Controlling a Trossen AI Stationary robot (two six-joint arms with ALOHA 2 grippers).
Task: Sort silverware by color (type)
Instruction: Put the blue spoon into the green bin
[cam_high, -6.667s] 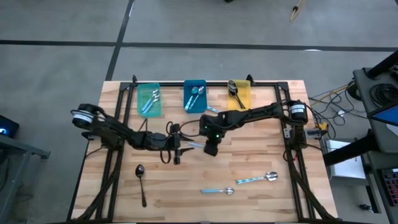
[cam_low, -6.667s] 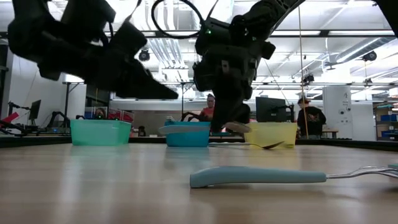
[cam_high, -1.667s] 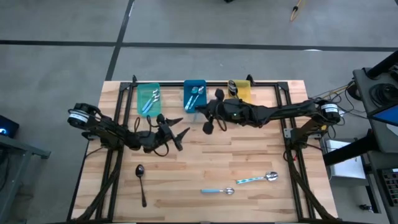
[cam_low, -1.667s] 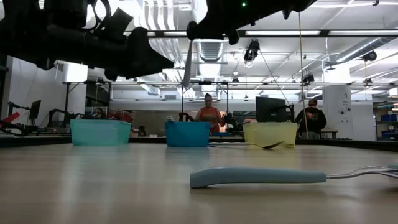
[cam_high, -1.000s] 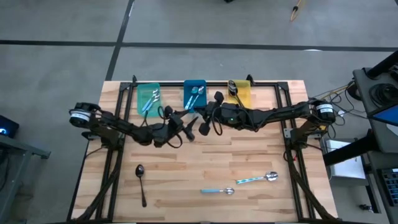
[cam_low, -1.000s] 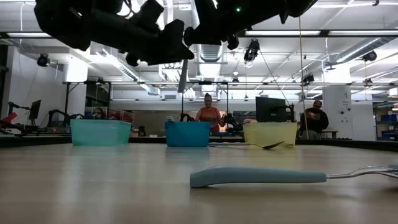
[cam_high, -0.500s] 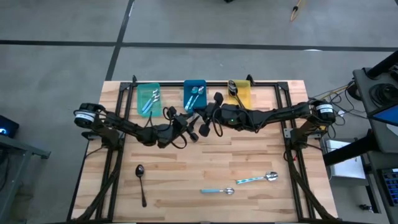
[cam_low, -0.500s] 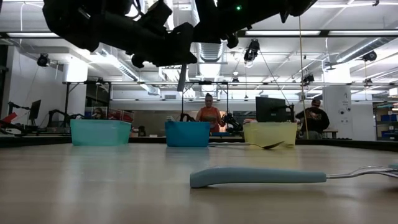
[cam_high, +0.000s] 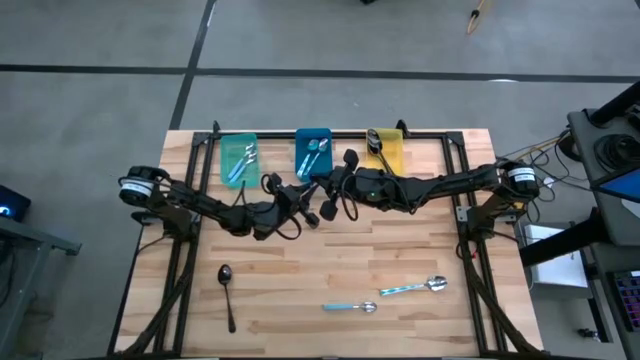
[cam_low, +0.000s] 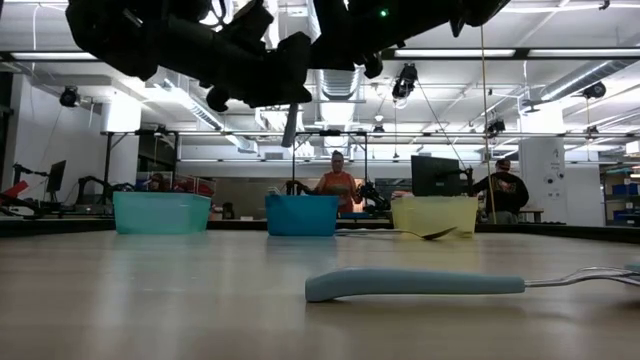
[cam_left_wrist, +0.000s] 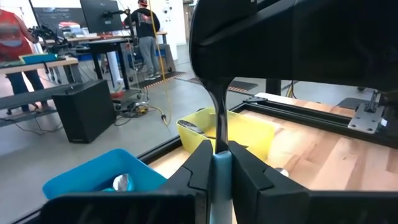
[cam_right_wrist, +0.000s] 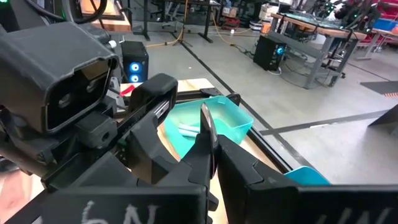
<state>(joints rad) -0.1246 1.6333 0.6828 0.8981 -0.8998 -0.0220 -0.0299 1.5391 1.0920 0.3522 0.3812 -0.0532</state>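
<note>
Above the wooden plank tabletop (cam_high: 400, 250), both the left end effector (cam_high: 312, 190) and right end effector (cam_high: 335, 186) clamp one blue-handled spoon (cam_left_wrist: 219, 163); the glossy teal bin (cam_high: 239, 160) holds spoons.

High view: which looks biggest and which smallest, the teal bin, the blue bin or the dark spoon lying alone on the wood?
1. Teal plastic bin and blue plastic bin: they look alike, so no ranking between them.
2. Dark spoon: long but thin, covering the least area.
</note>
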